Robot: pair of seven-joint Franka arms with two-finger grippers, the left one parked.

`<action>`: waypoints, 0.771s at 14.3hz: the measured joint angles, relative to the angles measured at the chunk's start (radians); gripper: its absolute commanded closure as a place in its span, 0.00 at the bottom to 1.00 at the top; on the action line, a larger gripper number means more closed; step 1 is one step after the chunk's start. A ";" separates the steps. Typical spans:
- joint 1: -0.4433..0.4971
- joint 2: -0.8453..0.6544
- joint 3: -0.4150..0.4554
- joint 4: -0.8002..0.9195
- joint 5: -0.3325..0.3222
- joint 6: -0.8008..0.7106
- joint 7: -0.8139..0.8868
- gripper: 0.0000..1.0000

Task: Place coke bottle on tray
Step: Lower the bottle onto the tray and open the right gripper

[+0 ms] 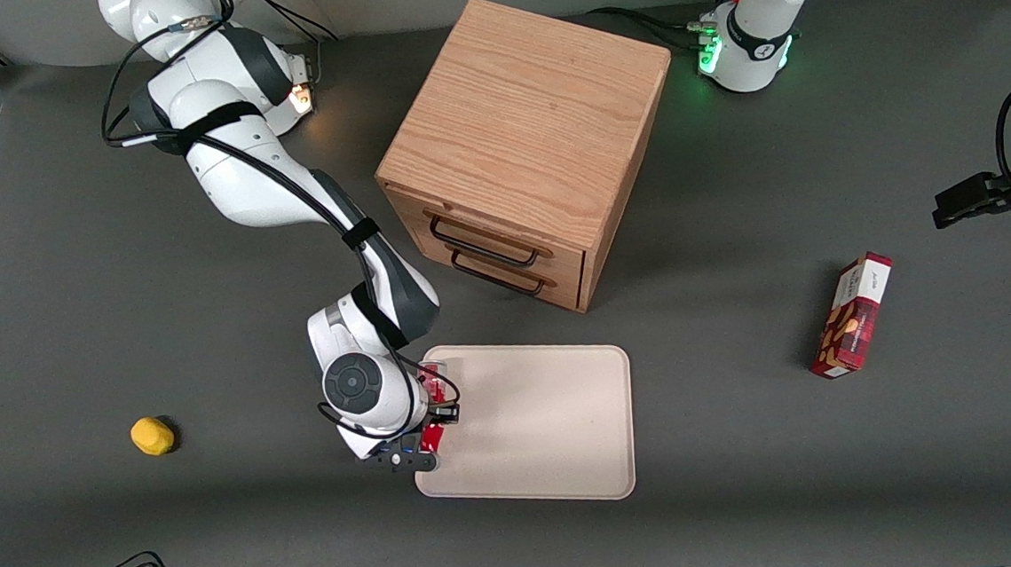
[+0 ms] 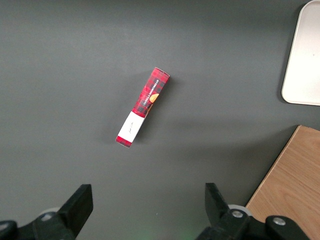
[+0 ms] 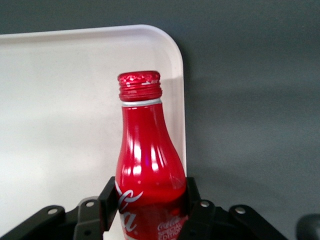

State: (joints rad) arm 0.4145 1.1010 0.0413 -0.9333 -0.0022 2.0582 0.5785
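The coke bottle [image 3: 147, 165] is a slim red bottle with white script lettering and a red cap. My right gripper [image 3: 149, 200] is shut on its body, one black finger on each side. In the front view the gripper [image 1: 431, 422] holds the bottle [image 1: 434, 434] over the edge of the pale beige tray [image 1: 551, 423] toward the working arm's end; only a strip of red shows under the wrist. In the right wrist view the bottle's neck lies over the tray's rounded corner [image 3: 75, 100]. I cannot tell whether the bottle touches the tray.
A wooden drawer cabinet [image 1: 522, 131] with two dark handles stands farther from the front camera than the tray. A red snack box [image 1: 852, 315] lies toward the parked arm's end, also in the left wrist view [image 2: 143, 106]. A small yellow object [image 1: 152, 435] lies toward the working arm's end.
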 measured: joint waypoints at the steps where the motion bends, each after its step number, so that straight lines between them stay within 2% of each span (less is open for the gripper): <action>1: 0.000 0.002 0.000 0.001 0.000 0.000 -0.001 0.01; 11: 0.008 0.003 -0.001 0.007 0.000 0.000 -0.001 0.00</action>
State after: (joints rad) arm 0.4224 1.1044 0.0406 -0.9263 -0.0025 2.0582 0.5773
